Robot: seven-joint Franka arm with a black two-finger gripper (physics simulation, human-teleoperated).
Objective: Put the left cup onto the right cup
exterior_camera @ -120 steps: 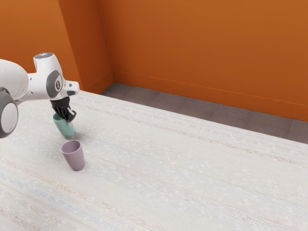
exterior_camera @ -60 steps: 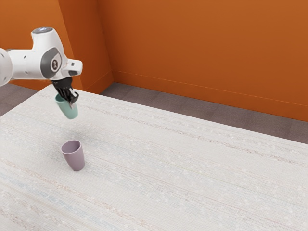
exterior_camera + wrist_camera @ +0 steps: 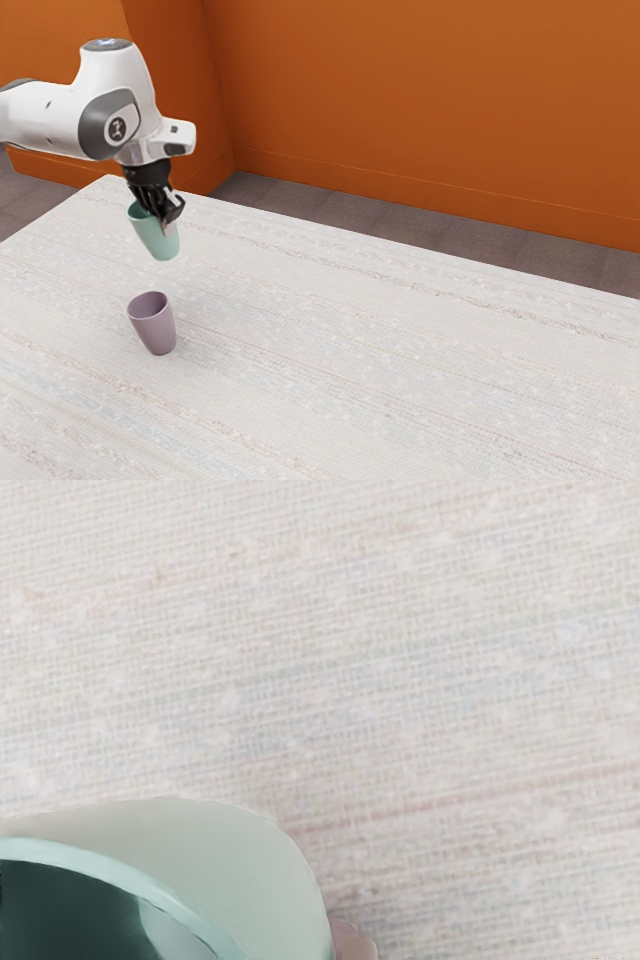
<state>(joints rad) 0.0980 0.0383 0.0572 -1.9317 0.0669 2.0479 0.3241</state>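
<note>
The arm [image 3: 100, 110] comes in from the upper left of the exterior view. Its black pincer [image 3: 163, 212] is closed tight on the rim of the green cup [image 3: 153, 238], fingers close together with the cup wall pinched between them. That cup hangs in the air, tilted a bit, well clear of the tabletop [image 3: 400, 350]. The purple cup [image 3: 152, 322] stands upright on the tabletop at the left of the frame, pretty much straight below the green one, with an obvious gap between the two.

In the wrist view the green cup [image 3: 200, 870] is the big pale shape right under the hand, dark teal inside showing. A tiny sliver of the purple cup [image 3: 350, 942] peeks out just past its rim. There's an orange wall [image 3: 420, 90] behind, with grey floor [image 3: 450, 235] at its foot.
</note>
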